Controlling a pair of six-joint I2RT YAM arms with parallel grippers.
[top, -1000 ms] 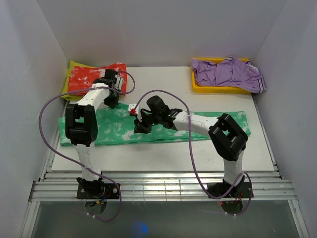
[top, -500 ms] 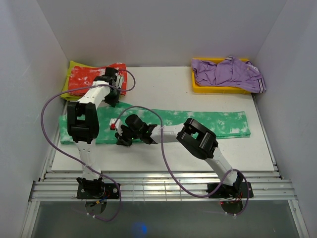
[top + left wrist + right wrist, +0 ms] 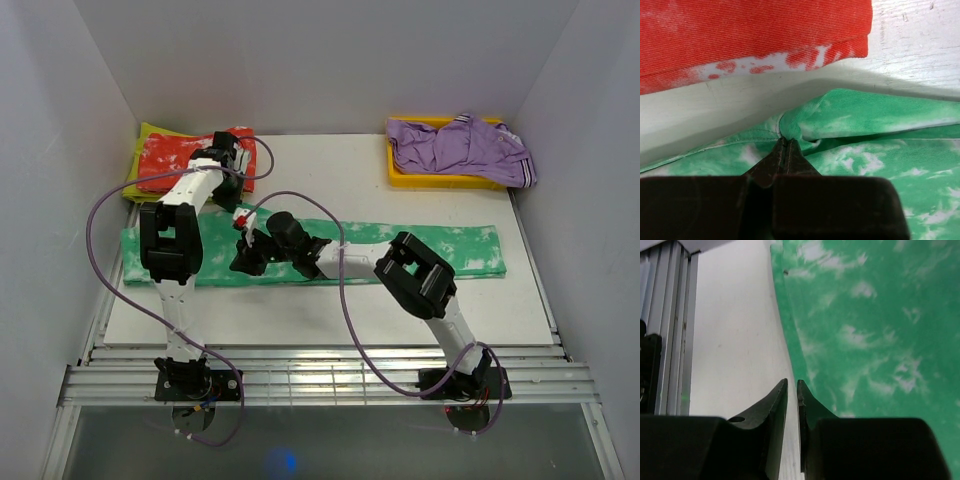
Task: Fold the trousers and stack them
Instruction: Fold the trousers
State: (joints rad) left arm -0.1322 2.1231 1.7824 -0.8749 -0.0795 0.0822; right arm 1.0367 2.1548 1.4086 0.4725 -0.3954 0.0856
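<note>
The green, white-blotched trousers [image 3: 420, 248] lie stretched left to right across the table. My left gripper [image 3: 226, 207] is at their far edge near the left end. In the left wrist view it [image 3: 786, 140] is shut on a small pinch of the trousers [image 3: 880, 115], which puckers up at the tips. My right arm reaches left across the cloth. Its gripper [image 3: 245, 262] hovers low at the near edge. In the right wrist view its jaws [image 3: 792, 382] stand a narrow slit apart over bare table, with the trousers' edge [image 3: 875, 315] just beside the right finger and nothing held.
A folded red-and-white garment [image 3: 175, 160] lies on a yellow cloth [image 3: 140, 150] at the far left, right behind the left gripper and filling the top of the left wrist view [image 3: 740, 35]. A yellow tray [image 3: 400, 180] with a purple garment [image 3: 460, 145] stands at the far right. Metal rails [image 3: 320, 375] run along the near edge.
My right arm has swept left along the trousers from their middle to the left part's near edge. The left gripper has kept its pinch and hardly moved.
</note>
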